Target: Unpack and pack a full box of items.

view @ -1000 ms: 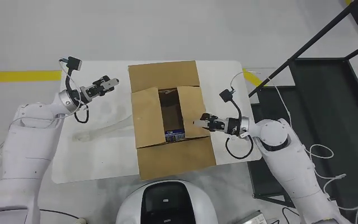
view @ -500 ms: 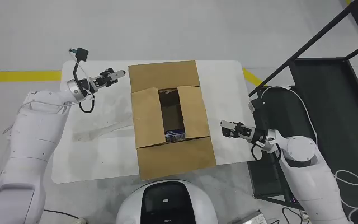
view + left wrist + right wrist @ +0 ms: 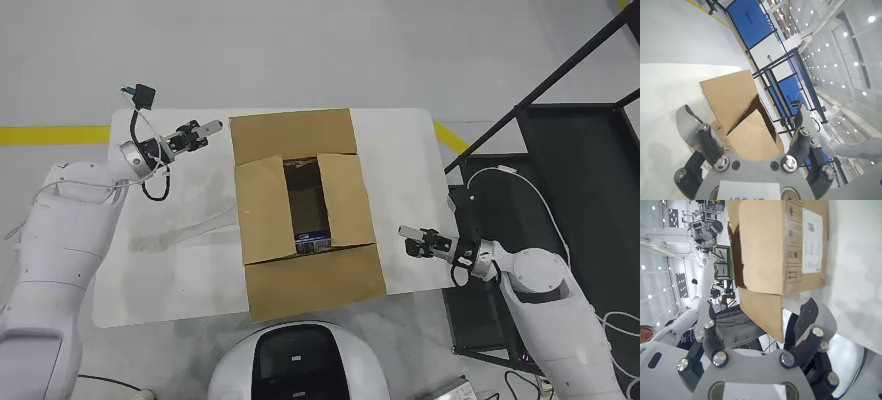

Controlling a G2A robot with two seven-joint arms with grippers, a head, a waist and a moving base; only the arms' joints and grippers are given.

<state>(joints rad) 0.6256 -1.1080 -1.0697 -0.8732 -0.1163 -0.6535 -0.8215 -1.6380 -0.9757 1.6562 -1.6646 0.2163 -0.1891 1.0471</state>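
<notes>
At the middle of the desk [image 3: 170, 290] the box [image 3: 260, 210] sits with flaps spread, an item [image 3: 313, 240] showing inside, my left end effector [image 3: 205, 130] and right end effector [image 3: 408, 236] released and empty either side, so I judge unpacking starts by reaching into the opening.

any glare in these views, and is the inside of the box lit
Top view: even light, no glare; the box interior is mostly dark, one blue item showing. Left wrist view: ceiling lamps burn as white spots. Right wrist view: no glare on the box.
</notes>
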